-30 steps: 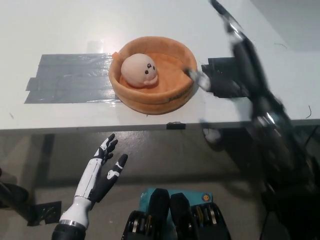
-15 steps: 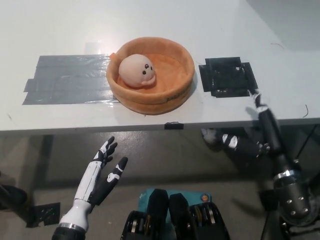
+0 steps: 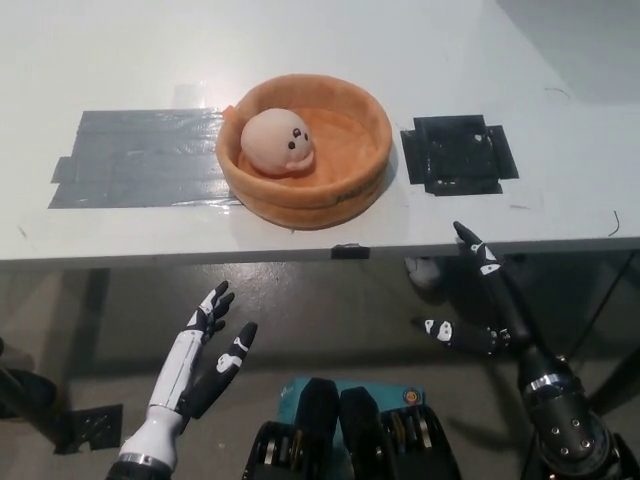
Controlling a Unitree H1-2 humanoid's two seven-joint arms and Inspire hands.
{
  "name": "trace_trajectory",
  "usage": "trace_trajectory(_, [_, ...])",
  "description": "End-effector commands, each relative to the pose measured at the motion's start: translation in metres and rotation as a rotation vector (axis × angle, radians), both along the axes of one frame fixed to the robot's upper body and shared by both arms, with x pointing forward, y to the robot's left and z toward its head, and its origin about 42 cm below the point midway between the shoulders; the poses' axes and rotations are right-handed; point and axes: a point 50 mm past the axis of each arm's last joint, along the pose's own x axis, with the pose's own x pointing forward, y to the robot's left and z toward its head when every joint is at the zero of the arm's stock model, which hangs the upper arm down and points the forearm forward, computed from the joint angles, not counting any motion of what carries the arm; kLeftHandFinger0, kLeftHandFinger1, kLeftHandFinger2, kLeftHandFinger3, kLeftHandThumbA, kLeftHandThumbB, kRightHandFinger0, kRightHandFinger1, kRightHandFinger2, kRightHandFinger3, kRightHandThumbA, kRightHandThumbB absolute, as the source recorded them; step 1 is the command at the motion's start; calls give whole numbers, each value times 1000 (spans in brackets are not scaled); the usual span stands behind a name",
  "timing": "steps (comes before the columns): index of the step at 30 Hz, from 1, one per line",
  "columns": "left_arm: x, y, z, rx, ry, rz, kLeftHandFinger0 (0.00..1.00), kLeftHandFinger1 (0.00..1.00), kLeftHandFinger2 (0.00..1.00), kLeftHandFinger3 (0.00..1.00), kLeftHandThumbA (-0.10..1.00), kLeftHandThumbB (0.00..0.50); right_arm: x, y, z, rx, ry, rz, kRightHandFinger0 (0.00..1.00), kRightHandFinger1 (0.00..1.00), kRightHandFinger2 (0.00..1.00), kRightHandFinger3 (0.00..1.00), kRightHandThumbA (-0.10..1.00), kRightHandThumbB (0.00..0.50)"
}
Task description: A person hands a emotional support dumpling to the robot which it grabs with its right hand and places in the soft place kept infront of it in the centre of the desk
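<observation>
The left hand is being held below the near edge of the white tabletop (image 3: 120, 40) and the right hand's fingertip reaches over that edge, both clear of everything on the tabletop. The black right hand (image 3: 487, 305) is seen at the lower right with its fingers (image 3: 470, 243) spread apart and nothing gripped; the white left hand (image 3: 205, 350) is being rested at the lower left, fingers likewise spread and empty. The emotional support dumpling (image 3: 277, 141) is lying inside the orange plush basket (image 3: 350, 185), toward its left side, face turned to the right. The basket is flanked by grey tape (image 3: 130, 155) on the left and black tape (image 3: 458, 153) on the right.
</observation>
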Motion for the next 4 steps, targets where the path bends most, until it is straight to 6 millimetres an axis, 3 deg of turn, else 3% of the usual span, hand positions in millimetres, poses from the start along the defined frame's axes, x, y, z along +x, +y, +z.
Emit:
trace_trajectory(1, [3,1,10,0,-60,3,1000,1000,1000,1000,783,0,5,1,10,82,-50,30,1000,1000,1000,1000,989,262])
trace_trajectory(4, [4,2,10,1,-61,2,1000,1000,1000,1000,786,0,6,0,11,84,-54,32,1000,1000,1000,1000,995,264])
